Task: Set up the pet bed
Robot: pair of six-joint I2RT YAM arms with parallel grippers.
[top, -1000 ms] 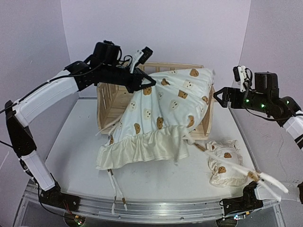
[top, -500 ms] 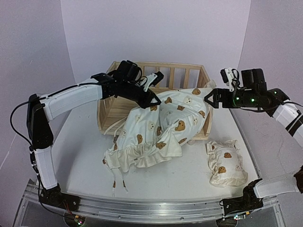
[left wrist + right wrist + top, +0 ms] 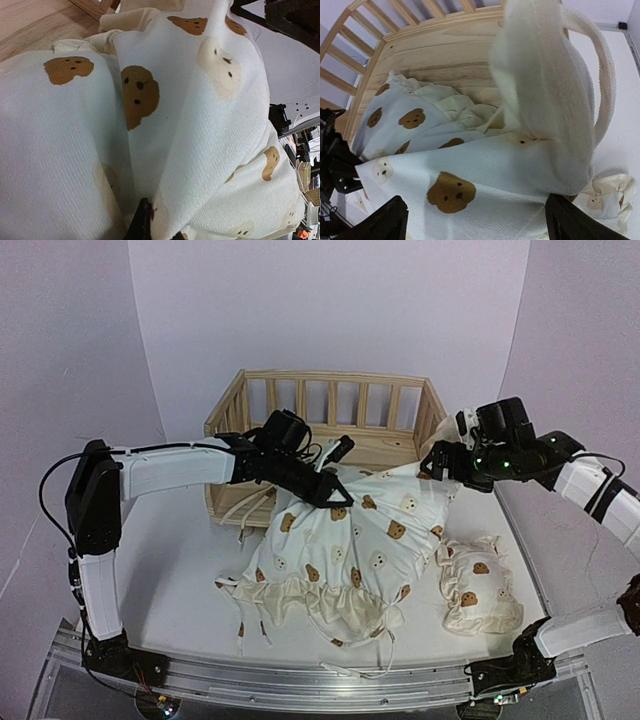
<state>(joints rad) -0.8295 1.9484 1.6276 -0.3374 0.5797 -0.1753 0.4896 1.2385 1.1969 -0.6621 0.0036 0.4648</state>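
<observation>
The pet bed [image 3: 330, 380], a pine frame with slatted rails, stands at the back middle; its plank base shows in the right wrist view [image 3: 450, 55] and in the left wrist view [image 3: 30, 25]. The cream bear-print cushion [image 3: 350, 540] hangs from the bed's front edge down onto the table. My left gripper [image 3: 335, 498] is shut on a fold of the cushion [image 3: 200, 125], pinched between its dark fingers [image 3: 142, 220]. My right gripper [image 3: 437, 465] is at the bed's right front corner. Its fingers [image 3: 395, 220] stand wide apart with the cushion [image 3: 470, 175] lying between them.
The small matching bear-print pillow [image 3: 475, 585] lies on the table right of the cushion and shows in the right wrist view [image 3: 610, 200]. The cushion's ties [image 3: 245, 625] trail toward the near edge rail [image 3: 300, 680]. Walls stand close behind and at both sides.
Both arms came down and forward. The cushion, held up over the bed before, has dropped, and its ruffled end has spread toward the near edge.
</observation>
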